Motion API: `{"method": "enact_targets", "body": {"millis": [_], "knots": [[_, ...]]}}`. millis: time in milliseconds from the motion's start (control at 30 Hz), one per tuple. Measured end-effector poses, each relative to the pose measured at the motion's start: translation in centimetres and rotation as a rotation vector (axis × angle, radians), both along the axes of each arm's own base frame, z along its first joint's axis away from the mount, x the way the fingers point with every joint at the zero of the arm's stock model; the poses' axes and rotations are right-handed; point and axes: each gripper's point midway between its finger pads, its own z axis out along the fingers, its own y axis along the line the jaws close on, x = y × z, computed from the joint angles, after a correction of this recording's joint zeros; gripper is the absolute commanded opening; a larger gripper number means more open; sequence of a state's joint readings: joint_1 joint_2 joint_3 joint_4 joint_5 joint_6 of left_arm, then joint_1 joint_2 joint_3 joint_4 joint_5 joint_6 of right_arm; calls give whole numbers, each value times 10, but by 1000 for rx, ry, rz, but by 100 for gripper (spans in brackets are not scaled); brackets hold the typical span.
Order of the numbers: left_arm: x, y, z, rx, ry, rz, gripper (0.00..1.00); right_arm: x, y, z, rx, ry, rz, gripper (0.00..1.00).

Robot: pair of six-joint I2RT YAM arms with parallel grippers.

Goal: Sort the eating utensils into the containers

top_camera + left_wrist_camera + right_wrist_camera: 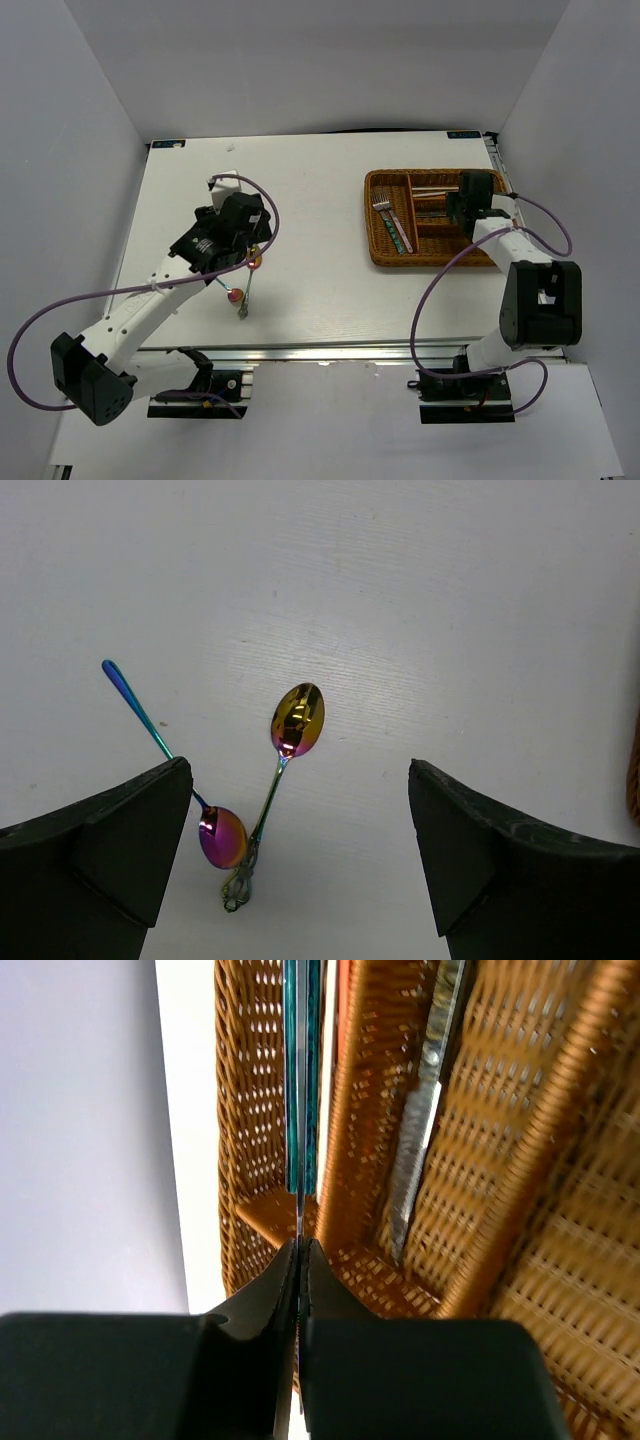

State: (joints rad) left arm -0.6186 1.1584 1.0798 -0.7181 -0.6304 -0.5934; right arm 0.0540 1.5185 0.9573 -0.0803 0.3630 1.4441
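Lying beyond wicker tray [372, 225]: label [462, 133], seemingly unreadable.

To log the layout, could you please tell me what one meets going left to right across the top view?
Spoons → tray left rim → fork → right gripper.

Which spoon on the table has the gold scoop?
The curly-handled spoon: its bowl shines gold and its handle ends in a lacy loop. The blue-handled spoon beside it has a purple-pink bowl instead.
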Motion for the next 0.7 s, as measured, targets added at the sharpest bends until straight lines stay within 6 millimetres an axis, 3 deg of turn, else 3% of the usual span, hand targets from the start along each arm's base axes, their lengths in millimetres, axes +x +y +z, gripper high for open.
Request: {"method": "enact_targets", "body": {"millis": [267, 433, 533, 700], "knots": [[-3, 5, -11, 25, 13, 2, 98, 8, -9, -10, -4, 23, -32, 2], [-6, 7, -20, 37, 30, 3, 98, 9, -14, -24, 0, 54, -45, 19], [-6, 7, -21, 38, 32, 4, 98, 9, -12, -34, 4, 77, -37, 39], [-6, 11, -22, 40, 35, 14, 98, 12, -6, -34, 14, 69, -2, 46]]}}
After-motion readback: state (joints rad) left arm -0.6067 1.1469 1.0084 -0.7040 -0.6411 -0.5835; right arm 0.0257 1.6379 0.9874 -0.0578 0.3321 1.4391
